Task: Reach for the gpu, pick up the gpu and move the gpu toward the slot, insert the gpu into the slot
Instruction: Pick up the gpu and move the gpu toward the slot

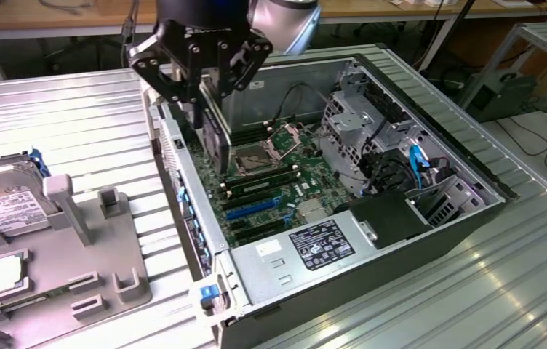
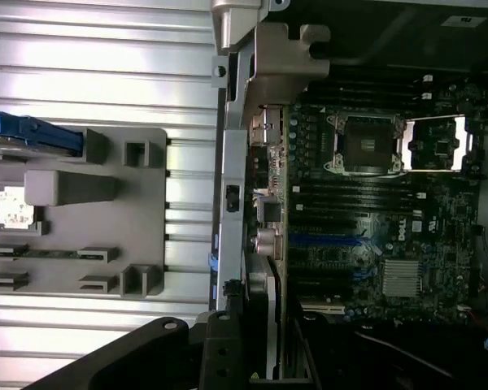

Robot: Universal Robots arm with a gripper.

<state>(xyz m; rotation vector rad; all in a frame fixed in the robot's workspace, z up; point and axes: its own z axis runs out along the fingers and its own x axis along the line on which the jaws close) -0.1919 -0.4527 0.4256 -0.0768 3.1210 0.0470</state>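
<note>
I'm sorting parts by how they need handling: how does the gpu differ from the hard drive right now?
The gpu is a thin dark card; the hard drive is a boxy silver unit with a white label. The gpu hangs on edge in the gripper above the motherboard; the hard drive rests at the gray fixture, outside the computer case. Both are computer parts not yet installed.

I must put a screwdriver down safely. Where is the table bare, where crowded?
Bare table: between the gray fixture's far edge and the case, at the exterior view's left; also beside the case at the exterior view's lower right. Crowded: inside the case, where the gripper holds the gpu.
</note>
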